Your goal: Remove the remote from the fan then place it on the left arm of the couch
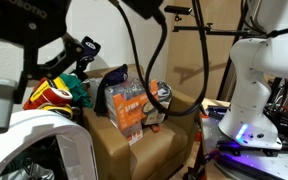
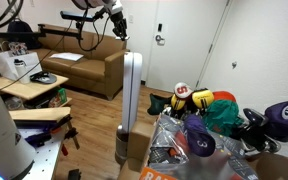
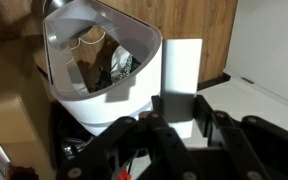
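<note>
Up above the fan [image 2: 132, 95], the gripper [image 2: 118, 24] hangs in the air in an exterior view. A small gap shows between the gripper and the top of the fan. The remote is too small to make out in that view.

The wrist view shows it better. The gripper [image 3: 181, 118] has its two dark fingers [image 3: 156, 122] squeezed on the remote [image 3: 181, 70]. The remote is a flat white bar. It stands up straight between the fingers, one finger on each side of its lower end, and its top end sticks out past them.

The fan [image 3: 94, 92] is just beside the remote in the wrist view, on the left side of the picture. Its round white rim is open, and dark things show inside the ring. It is not clear if the remote touches the rim or not.

The couch [image 2: 84, 65] is brown and boxy. It sits by the wall, well apart from the fan and the gripper, with a wood floor [image 2: 94, 118] between them. The remote is not on the couch.
</note>
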Motion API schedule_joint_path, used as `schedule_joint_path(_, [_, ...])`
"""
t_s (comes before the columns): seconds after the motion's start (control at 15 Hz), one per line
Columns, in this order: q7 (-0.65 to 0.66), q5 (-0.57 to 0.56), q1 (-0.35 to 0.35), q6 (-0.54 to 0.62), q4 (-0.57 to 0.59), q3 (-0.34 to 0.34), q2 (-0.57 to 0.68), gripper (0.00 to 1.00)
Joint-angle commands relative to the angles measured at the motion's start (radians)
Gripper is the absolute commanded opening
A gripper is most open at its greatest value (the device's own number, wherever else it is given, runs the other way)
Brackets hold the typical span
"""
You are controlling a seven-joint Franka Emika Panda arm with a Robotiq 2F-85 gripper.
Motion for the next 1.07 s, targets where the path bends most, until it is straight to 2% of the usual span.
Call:
schedule_joint_path(0.0, [0.003, 0.036, -0.021, -0.186, 0.026, 0.034, -0.03, 0.1])
schedule_joint_path(0.2, [-0.009, 0.133, -0.029, -0.441, 0.047, 0.053, -0.082, 0.1])
schedule_joint_path(0.33, [-0.003, 0.149, -0.035, -0.609, 0.089, 0.063, -0.117, 0.1])
schedule_joint_path(0.4, [-0.024, 0.159, -0.042, -0.654, 0.09, 0.065, -0.143, 0.1])
schedule_joint_path(0.47, [-0.02, 0.157, -0.049, -0.671, 0.095, 0.07, -0.158, 0.1])
schedule_joint_path(0.53, [-0.001, 0.128, -0.053, -0.622, 0.1, 0.084, -0.115, 0.35])
schedule_joint_path(0.67, [-0.003, 0.133, -0.065, -0.655, 0.103, 0.093, -0.148, 0.35])
schedule_joint_path(0.73, [-0.003, 0.133, -0.068, -0.657, 0.103, 0.094, -0.154, 0.1])
schedule_joint_path(0.87, [-0.046, 0.166, -0.087, -0.624, 0.072, 0.087, -0.179, 0.1])
schedule_joint_path(1.0, [-0.055, 0.176, -0.112, -0.571, -0.013, 0.075, -0.262, 0.1])
